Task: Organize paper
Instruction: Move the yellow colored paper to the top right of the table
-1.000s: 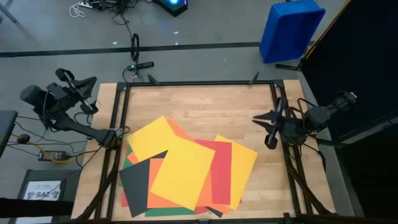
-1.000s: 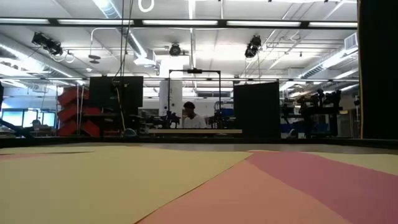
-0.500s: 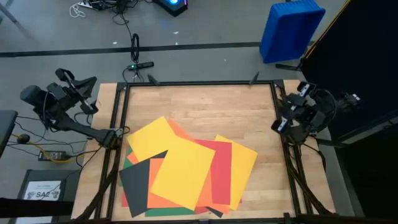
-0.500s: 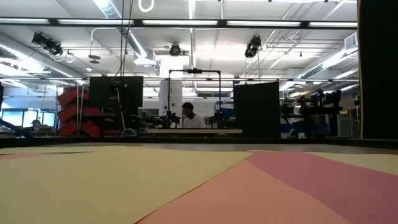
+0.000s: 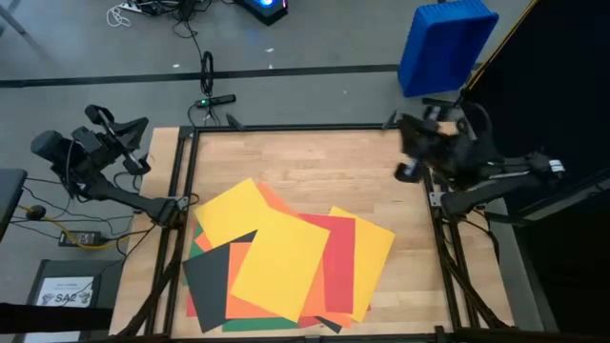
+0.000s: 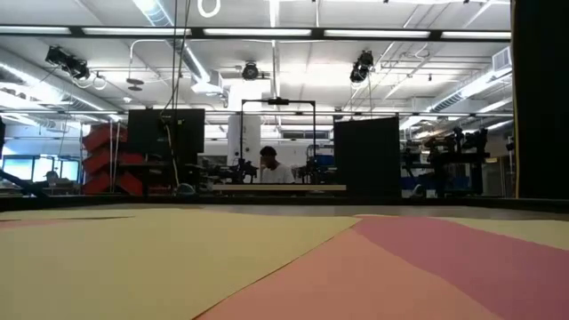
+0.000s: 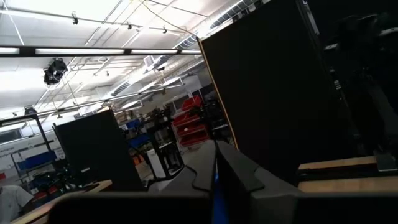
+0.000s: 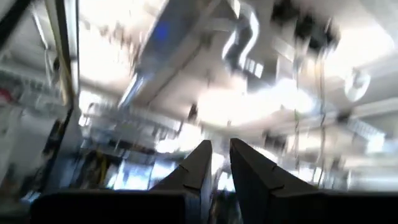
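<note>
The left gripper (image 5: pixel 138 129) waits off the table's (image 5: pixel 315 157) left edge, folded back beside the frame, jaws together and empty; its wrist view shows the room and a strip of the table. The paper (image 5: pixel 281 257) lies in a loose, fanned heap on the near half of the table: yellow sheets on top, orange, red, green and a dark one skewed beneath, edges out of line. Nothing touches it. The right gripper (image 5: pixel 408 164) hangs over the far right corner, well apart from the heap, empty; its fingers (image 8: pixel 205 163) stand close together with a thin gap between them.

By my reading the task is at its start: no sheet is squared up or sorted. The next move calls for the right arm to come down toward the heap's right side and catch one sheet's edge without dragging the rest.

The right gripper is blurred from above, so its tilt is hard to judge. The heap's lower sheets are mostly covered, and the low view shows only near sheets.
</note>
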`<action>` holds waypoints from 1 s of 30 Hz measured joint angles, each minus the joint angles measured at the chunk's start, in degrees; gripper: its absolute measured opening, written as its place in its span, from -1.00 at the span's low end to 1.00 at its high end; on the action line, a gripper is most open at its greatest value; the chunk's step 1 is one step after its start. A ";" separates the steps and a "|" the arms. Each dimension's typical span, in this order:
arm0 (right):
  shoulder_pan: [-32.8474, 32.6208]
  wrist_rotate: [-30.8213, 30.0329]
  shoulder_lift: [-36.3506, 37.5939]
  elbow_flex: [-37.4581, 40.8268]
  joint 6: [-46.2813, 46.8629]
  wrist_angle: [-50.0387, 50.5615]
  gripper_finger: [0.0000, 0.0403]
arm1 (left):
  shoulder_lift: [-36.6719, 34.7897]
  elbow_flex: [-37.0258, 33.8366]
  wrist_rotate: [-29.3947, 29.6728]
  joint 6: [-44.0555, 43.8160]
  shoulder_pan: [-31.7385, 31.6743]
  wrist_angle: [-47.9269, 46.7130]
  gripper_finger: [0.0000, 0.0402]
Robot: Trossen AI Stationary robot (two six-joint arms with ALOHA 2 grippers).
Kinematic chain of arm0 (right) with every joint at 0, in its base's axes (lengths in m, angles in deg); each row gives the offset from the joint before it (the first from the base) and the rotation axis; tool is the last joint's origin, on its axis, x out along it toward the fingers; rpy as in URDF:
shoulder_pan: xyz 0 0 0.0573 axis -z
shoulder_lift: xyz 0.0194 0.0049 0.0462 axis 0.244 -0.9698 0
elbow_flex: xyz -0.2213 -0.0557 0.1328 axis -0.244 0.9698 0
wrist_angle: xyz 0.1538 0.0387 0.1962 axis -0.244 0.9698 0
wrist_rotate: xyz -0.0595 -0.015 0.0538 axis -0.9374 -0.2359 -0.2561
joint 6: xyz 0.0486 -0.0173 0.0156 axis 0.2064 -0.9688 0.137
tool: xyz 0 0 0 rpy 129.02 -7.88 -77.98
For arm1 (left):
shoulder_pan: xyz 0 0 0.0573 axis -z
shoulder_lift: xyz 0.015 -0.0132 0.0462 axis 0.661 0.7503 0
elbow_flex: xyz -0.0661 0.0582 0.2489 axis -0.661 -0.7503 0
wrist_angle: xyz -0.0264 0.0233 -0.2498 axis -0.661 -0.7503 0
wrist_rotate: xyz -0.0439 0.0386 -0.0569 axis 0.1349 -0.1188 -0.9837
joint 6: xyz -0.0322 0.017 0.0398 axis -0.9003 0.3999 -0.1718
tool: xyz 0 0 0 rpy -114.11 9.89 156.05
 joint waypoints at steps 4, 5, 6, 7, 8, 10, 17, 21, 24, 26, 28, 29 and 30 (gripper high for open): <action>6.20 1.37 -7.59 -6.47 6.75 16.24 -0.85 | 0.00 0.00 0.00 0.00 0.00 -0.02 -1.00; 7.61 2.02 -9.76 -8.08 7.98 19.95 -0.85 | 0.00 0.00 0.00 0.00 0.00 0.00 -1.00; 8.94 2.84 -11.87 -9.64 9.21 23.25 -0.86 | 0.00 -0.02 0.00 0.00 0.02 0.00 -1.00; 10.12 4.12 -13.81 -11.06 10.32 26.64 -0.86 | 0.00 -0.02 0.02 0.00 0.02 -0.02 -1.00; 11.25 5.59 -15.73 -12.39 11.51 29.68 -0.87 | -0.01 -0.01 0.00 0.00 0.02 -0.02 -1.00; 13.02 8.49 -19.20 -14.26 15.53 34.64 -0.87 | -0.01 0.00 0.00 0.00 0.00 -0.01 -1.00; 14.58 9.50 -26.38 -15.01 20.28 45.74 -0.86 | -0.02 -0.02 0.00 0.00 0.00 0.00 -1.00; 14.56 9.56 -28.65 -15.03 25.37 52.92 -0.83 | -0.01 0.00 0.01 0.00 0.00 0.02 -1.00; 13.94 13.07 -30.46 -15.03 29.79 53.10 -0.80 | -0.01 0.00 0.01 0.00 0.02 0.00 -1.00; 13.25 16.61 -32.11 -15.05 31.31 52.48 -0.77 | 0.00 0.00 0.01 0.00 0.00 -0.01 -1.00; 12.37 19.10 -34.43 -15.05 31.72 51.70 -0.75 | -0.02 -0.02 0.00 0.00 0.01 0.02 -1.00; 11.98 19.70 -35.64 -15.05 31.71 51.15 -0.74 | 0.00 0.00 0.00 0.00 0.02 -0.02 -1.00; 11.63 20.08 -36.92 -15.05 31.16 51.27 -0.74 | 0.00 0.00 0.00 0.00 0.00 -0.02 -1.00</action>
